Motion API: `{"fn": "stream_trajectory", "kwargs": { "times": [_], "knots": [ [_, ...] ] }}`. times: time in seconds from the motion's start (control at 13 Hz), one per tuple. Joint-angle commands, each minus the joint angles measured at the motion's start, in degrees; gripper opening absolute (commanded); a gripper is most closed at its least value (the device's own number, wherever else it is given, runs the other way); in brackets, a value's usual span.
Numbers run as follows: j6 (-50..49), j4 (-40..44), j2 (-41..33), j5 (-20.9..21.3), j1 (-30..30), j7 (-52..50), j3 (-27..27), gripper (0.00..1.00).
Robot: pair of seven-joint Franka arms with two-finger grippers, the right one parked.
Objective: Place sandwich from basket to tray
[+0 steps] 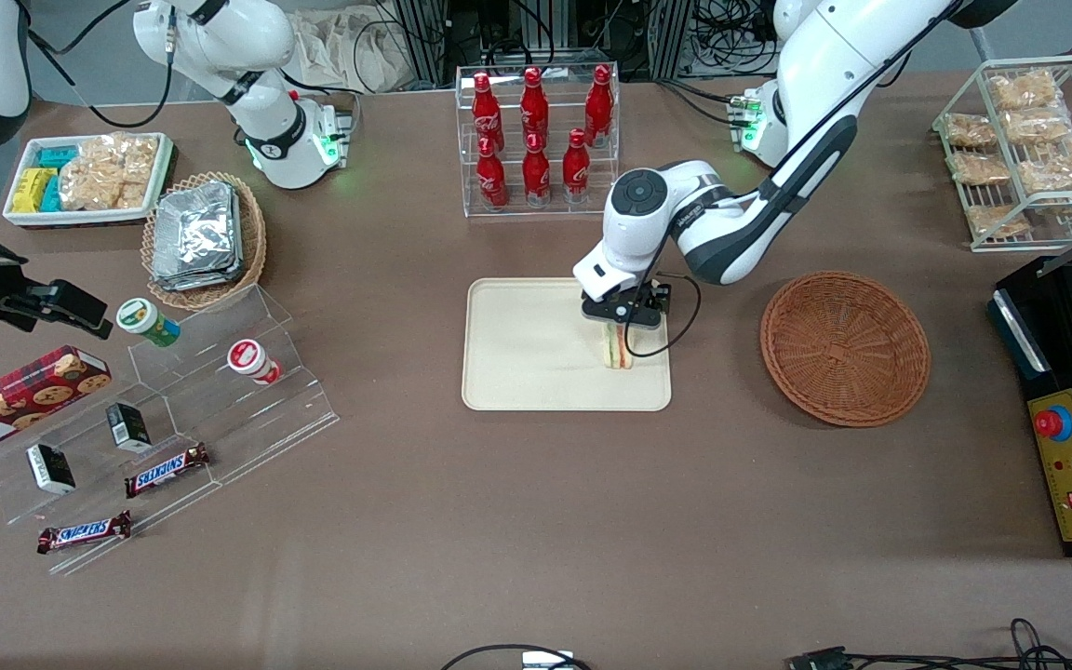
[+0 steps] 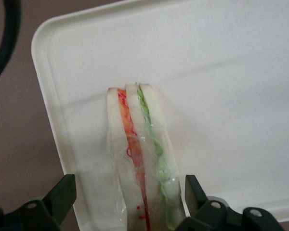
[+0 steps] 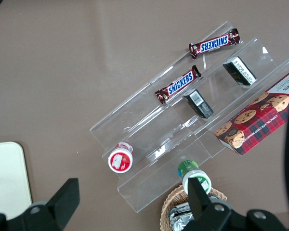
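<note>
Sandwich (image 2: 142, 159) stands on edge on tray (image 1: 517, 372), hand (image 1: 620, 321) spread open straddling it, apparently releasing.

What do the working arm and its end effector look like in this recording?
The left arm is glossy white with dark grey joint bands and a round grey cap on the wrist; a green light glows at its base. Its black end effector, over the tray, has two black wedge-shaped fingers with screw heads, standing apart either side of the sandwich. A thin black cable loops beside it.
</note>
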Motion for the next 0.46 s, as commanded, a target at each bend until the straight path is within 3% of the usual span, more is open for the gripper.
{"fn": "stream_trajectory", "kwargs": {
  "times": [0.0, 0.38],
  "knots": [
    [-3.7, 4.6, 0.3, 1.4, 0.3, -4.0, 0.2, 1.0],
    [-17.0, 15.6, -0.6, 0.5, 3.6, -8.2, 0.1, 1.0]
  ]
}}
